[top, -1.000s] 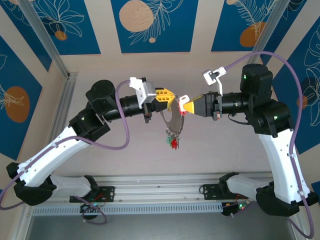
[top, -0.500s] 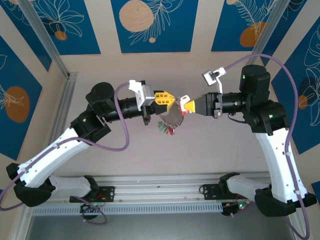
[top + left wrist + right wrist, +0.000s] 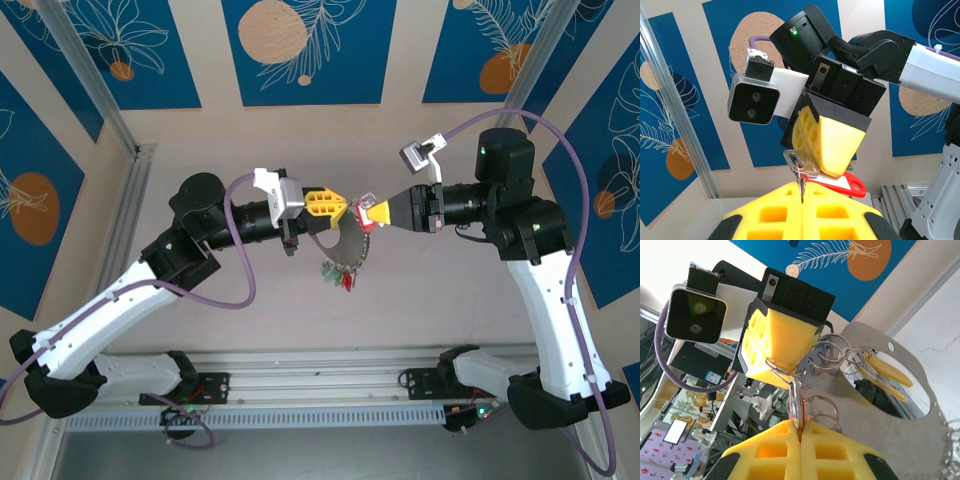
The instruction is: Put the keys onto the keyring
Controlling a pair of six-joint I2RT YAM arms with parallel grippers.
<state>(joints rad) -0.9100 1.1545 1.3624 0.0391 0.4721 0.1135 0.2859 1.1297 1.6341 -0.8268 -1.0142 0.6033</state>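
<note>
Grey metal keyring (image 3: 867,337) hangs below the left gripper (image 3: 343,207), pinched at its top; the right gripper (image 3: 370,212), facing it almost tip to tip, pinches a red key (image 3: 842,182). Best fed slowly, grips firm, tips aligned.

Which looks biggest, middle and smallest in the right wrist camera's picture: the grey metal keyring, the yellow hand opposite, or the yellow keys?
1. grey metal keyring, largest
2. left hand, the yellow one opposite
3. yellow keys, smallest
The keyring seems nearer the camera, so nearness may add to its lead.
</note>
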